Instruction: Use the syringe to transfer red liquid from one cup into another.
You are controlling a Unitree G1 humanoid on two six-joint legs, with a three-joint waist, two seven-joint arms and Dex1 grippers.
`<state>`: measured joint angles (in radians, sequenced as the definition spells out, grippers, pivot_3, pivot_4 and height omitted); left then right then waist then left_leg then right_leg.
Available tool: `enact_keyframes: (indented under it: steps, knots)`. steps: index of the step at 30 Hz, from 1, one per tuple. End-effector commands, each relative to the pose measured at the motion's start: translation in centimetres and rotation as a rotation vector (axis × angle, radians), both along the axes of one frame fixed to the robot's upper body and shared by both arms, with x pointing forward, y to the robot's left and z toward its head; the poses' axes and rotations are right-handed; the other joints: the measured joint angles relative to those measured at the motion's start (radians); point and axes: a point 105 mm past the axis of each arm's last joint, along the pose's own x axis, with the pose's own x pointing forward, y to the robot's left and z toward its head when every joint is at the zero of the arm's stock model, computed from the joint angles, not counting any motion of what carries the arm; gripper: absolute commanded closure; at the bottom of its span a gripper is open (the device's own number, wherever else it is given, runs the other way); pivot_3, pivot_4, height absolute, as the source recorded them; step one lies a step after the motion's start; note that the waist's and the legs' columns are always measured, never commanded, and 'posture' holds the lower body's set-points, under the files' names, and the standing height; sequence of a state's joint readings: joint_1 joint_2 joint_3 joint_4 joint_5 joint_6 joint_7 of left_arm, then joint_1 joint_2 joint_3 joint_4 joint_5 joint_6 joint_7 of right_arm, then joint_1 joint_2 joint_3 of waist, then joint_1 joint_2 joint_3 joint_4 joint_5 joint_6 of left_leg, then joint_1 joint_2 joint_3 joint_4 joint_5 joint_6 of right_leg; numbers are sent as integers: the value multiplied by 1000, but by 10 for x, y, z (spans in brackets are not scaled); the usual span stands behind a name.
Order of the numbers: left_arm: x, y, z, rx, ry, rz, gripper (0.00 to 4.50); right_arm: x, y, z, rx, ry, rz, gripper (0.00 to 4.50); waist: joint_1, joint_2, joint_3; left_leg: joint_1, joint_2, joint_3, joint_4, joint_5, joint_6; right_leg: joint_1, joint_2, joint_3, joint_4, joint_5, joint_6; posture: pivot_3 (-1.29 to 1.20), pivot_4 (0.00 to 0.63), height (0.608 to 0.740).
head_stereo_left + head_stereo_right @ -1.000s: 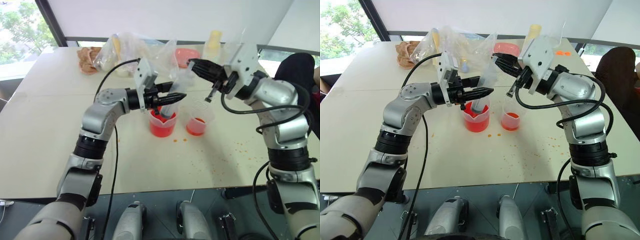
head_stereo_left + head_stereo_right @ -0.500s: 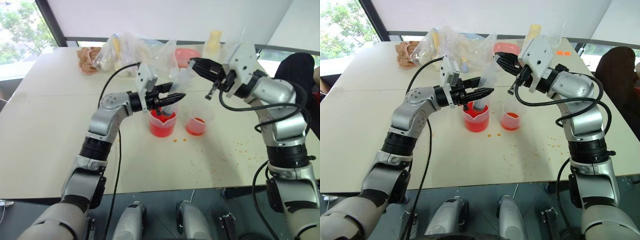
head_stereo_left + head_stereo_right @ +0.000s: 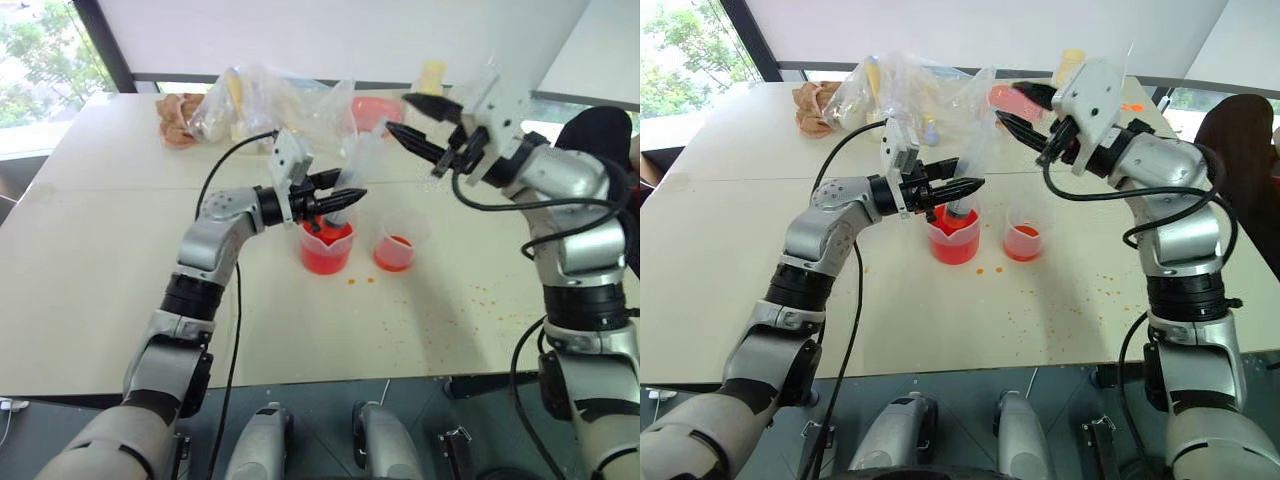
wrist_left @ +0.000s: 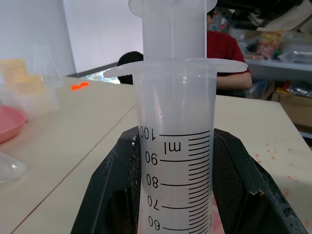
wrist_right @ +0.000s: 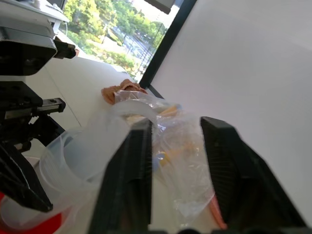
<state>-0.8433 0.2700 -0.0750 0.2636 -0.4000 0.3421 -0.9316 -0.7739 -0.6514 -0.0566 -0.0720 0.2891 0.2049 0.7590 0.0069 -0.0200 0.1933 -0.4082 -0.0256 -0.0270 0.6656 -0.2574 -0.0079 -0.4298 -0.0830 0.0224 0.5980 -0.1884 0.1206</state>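
The syringe (image 3: 358, 165) leans upright over the larger beaker (image 3: 325, 250), its lower end down in the beaker. My left gripper (image 3: 345, 190) is shut on its clear barrel (image 4: 175, 146), just below the flange. The beaker holds red liquid (image 3: 323, 260). To its right stands the smaller cup (image 3: 395, 245) with a shallow layer of red liquid (image 3: 393, 256). My right gripper (image 3: 398, 113) hangs open above and to the right of the syringe's plunger top, apart from it. In the right wrist view its fingers (image 5: 129, 170) stand spread, with the plunger end (image 5: 73, 156) off to one side.
Clear plastic bags (image 3: 260, 100), a pink dish (image 3: 372, 110), a brown bundle (image 3: 175, 120) and a yellow stack (image 3: 428, 78) sit along the table's far side. Orange specks (image 3: 470, 300) dot the table at the right. A person in red (image 4: 222, 48) sits beyond the table.
My right gripper has opened and drawn to the right, away from the syringe's plunger top. The left gripper and syringe have stayed over the beaker.
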Motion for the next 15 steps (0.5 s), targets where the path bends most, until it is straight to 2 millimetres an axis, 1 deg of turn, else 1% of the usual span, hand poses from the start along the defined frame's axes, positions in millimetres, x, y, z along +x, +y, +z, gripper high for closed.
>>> enact_keyframes:
  steps: [1, 2, 4, 6, 7, 9, 11, 13, 15]
  knots:
    - [-5, 8, 43, -83, -84, 1, 3070, -11, -13, 16, 24, -75, -49, 935, 0, 0, 0, 0, 0, 0, 0, 0, 0, 0, 0, 0, 0, 0, 0, 0, 150, 740]
    - [-6, 8, 45, -83, -88, -2, 3070, -13, -16, 16, 35, -72, -59, 497, -1, 0, 0, 0, 0, 0, 0, 0, 0, 0, 0, 0, 0, 0, 0, 0, 150, 740]
    - [-6, 9, 48, -82, -83, 5, 3070, -17, -31, 18, 100, -59, -101, 497, 0, 0, 0, 0, 0, 0, 0, 0, 0, 0, 0, 0, 0, 0, 0, 0, 150, 740]
    - [-7, 11, 51, -87, -99, 16, 3070, -23, -52, 21, 183, -38, -149, 497, 5, 0, 0, 0, 0, 0, 0, 0, 0, 0, 0, 0, 0, 0, 0, 0, 150, 740]
    - [-7, 13, 54, -105, -110, 22, 3070, -27, -61, 20, 222, -23, -165, 497, 6, 0, 0, 0, 0, -1, 0, 0, 0, 0, 0, 0, 0, 0, 0, 0, 150, 740]
    - [-7, 17, 62, -157, -151, 55, 3070, -35, -74, 18, 272, 6, -186, 497, 7, 0, 0, 0, 0, -1, 0, 0, 0, 0, 0, 0, 0, 0, 0, 0, 150, 740]
    - [-8, 18, 62, -169, -144, 54, 3070, -40, -79, 14, 300, 27, -202, 497, 5, 0, 0, 0, 1, -1, 0, 0, 0, 1, 0, 0, 0, 0, 0, 0, 150, 740]
    - [-8, 17, 62, -171, -135, 46, 3070, -43, -81, 9, 305, 44, -212, 497, 1, 0, 0, 0, 1, -1, 0, 0, 0, 1, 0, 0, 0, 0, 0, 0, 150, 740]
    - [-9, 14, 74, -195, -156, 26, 3070, -44, -86, 7, 303, 46, -241, 497, -2, 0, 0, 1, 1, -1, 0, 0, 0, 1, 1, 0, 0, 0, 0, 0, 150, 740]
